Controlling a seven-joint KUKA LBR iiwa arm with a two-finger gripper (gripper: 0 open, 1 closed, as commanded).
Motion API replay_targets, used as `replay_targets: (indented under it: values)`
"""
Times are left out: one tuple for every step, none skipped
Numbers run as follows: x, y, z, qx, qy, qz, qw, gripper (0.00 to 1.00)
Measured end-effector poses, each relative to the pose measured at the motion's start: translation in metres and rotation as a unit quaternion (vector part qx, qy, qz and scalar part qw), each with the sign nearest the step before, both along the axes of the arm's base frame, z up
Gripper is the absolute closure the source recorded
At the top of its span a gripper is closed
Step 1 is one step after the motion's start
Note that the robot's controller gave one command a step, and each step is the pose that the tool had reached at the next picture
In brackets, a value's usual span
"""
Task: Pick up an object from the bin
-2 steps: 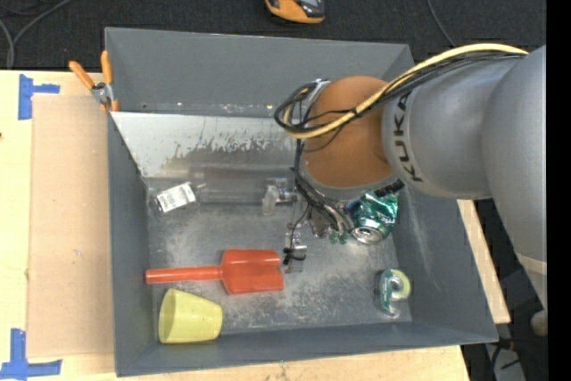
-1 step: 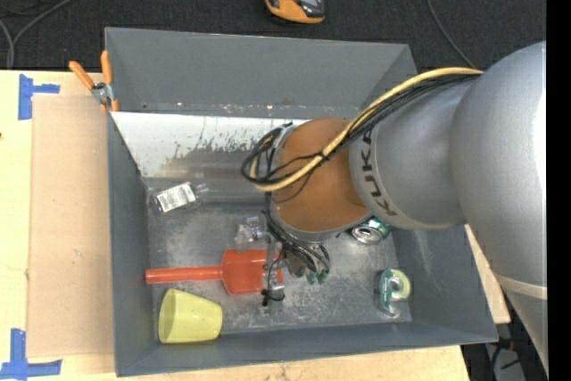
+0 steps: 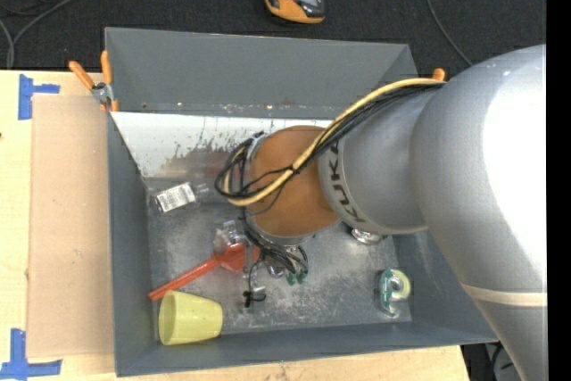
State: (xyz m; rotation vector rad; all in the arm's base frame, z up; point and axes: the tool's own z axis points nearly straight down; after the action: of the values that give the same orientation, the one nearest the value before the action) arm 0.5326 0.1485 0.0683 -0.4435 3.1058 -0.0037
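Down near the floor of the grey bin (image 3: 268,94), under the orange wrist cover (image 3: 285,187), the gripper (image 3: 253,288) is seen; whether it is open or closed cannot be told. A yellow cup (image 3: 189,318) lies to its lower left, and a red spoon (image 3: 201,272) just beside it on the left. The spoon could be nudged aside or pinched only at its bowl edge and slip, since it lies off-centre.

I'm reading dark capitals along the silver arm (image 3: 401,165), just behind the orange wrist cover (image 3: 285,192): KUKA, running lengthwise. At the left of the bin (image 3: 259,76), the small clear packet (image 3: 175,196) carries a printed label, too small for me to read.
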Motion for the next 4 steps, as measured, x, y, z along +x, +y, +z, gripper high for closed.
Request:
replay_targets:
  values:
    - [-0.011,-0.033,0.001,0.000,0.0067,-0.036,0.9993,1.00]
    - [-0.011,-0.033,0.001,0.000,0.0067,-0.036,0.9993,1.00]
    - [-0.011,-0.033,0.008,0.000,0.0068,-0.036,0.9993,1.00]
    - [-0.013,-0.032,0.030,0.000,0.0084,-0.036,0.9993,1.00]
